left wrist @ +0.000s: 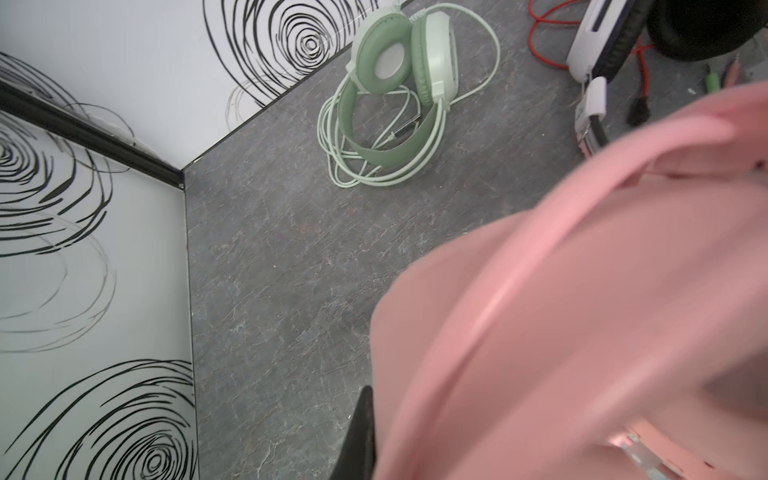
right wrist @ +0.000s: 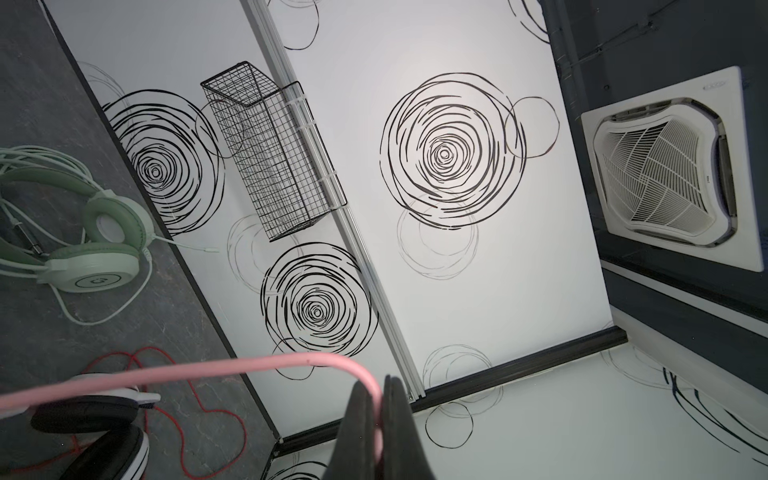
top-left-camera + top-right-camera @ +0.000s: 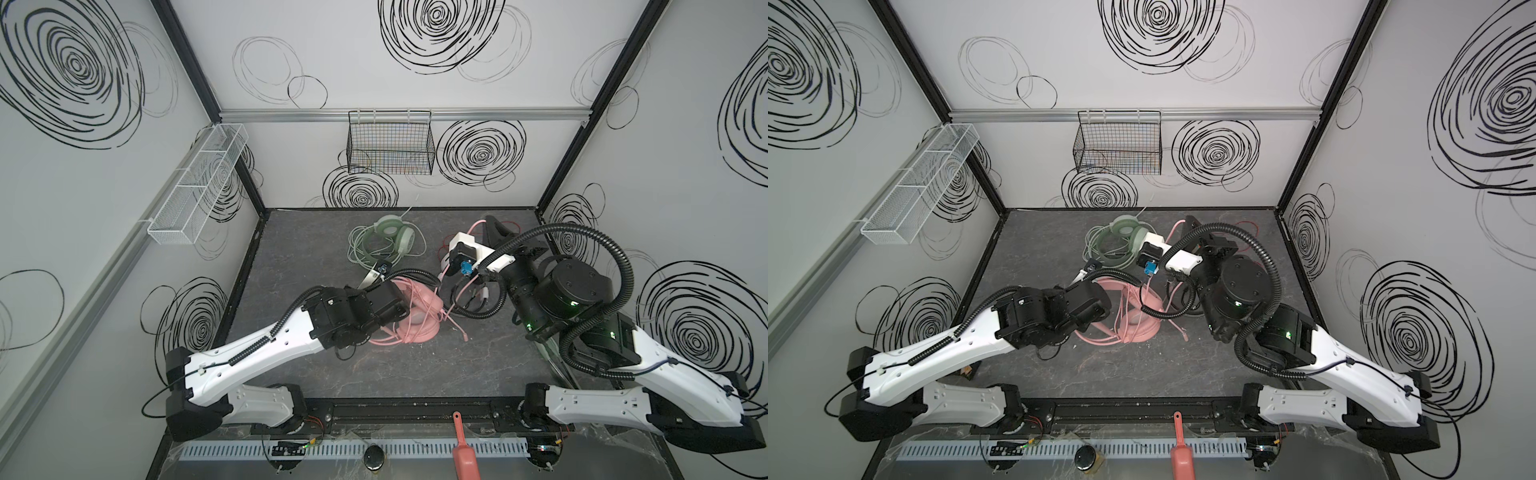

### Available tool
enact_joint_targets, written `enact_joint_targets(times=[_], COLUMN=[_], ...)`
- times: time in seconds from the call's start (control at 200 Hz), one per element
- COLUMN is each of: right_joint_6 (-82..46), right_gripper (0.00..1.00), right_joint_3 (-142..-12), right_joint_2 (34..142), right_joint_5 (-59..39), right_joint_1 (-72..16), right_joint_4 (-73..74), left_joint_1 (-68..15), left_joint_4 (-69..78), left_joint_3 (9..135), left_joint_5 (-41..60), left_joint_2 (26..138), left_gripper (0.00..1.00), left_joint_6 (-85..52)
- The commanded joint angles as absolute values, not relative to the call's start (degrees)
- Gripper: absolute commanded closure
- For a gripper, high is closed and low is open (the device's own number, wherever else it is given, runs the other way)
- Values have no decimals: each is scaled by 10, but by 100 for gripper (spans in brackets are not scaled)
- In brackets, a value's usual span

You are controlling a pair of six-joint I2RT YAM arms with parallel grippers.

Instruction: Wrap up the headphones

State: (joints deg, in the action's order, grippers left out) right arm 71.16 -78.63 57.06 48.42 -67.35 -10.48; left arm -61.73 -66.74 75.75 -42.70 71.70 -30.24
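**Top views.** In both top views the left hand [image 3: 405, 309] is holding the pink headset [image 3: 417, 328] up, above mid-counter [image 3: 415, 374]. Its jaws are hidden here. The right hand [image 3: 489, 220] is standing raised toward the rear, and the pink cable [image 3: 476, 228] is running from it down toward that headset. Further pink loops are hanging loose beside the ear cups. The mint-green headset [image 3: 388, 235] is lying near the back wall, with its pale green cable [image 3: 357, 253] looping round it.

**Left wrist view.** The pink headset is filling the near field, touching the 1 visible finger [image 1: 361, 432]. The hand is closed, apparently gripping the headband. The white-and-black headset [image 1: 590, 50] is lying beyond, with its red cable [image 1: 540, 45] trailing loose beside it.

**Right wrist view.** The 2 fingers [image 2: 357, 415] are pinching the pink cable between them.

**Progress (judgement).**
- The mint-green headset is looking gathered, though loosely.
- The pink headset is being wrapped, with slack remaining.
- The white-and-black headset is waiting, unwrapped.
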Motion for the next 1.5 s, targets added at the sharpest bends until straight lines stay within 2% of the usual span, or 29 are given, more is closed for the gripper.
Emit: enact_joint_targets(times=[0.0, 0.145, 0.49, 0.595, 0.83, 1.161, 1.321, 1.496], right_joint_6=[714, 675, 691, 711, 737, 641, 515, 389], right_gripper=[100, 100, 100, 100, 100, 100, 100, 100], right_joint_3=[-806, -823, -842, -840, -858, -889, -905, -800], right_joint_2=[576, 581, 591, 588, 598, 621, 642, 628], right_joint_5=[498, 488, 518, 519, 492, 329, 165, -43], right_joint_1=[-670, -676, -687, -687, -685, -664, -553, -407], right_joint_4=[-107, -130, -123, -105, -84, -114, -176, -141], left_joint_1=[-616, -614, -590, -590, -623, -716, -781, -803], left_joint_4=[-733, -801, -802, -784, -700, -582, -542, -536], left_joint_3=[762, 787, 788, 785, 749, 712, 727, 759], left_joint_5=[-541, -626, -648, -629, -487, -293, -247, -231], left_joint_2=[704, 718, 698, 682, 648, 651, 654, 640], left_gripper=[100, 100, 100, 100, 100, 100, 100, 100], left_joint_6=[-399, -476, -468, -439, -335, -320, -345, -359])
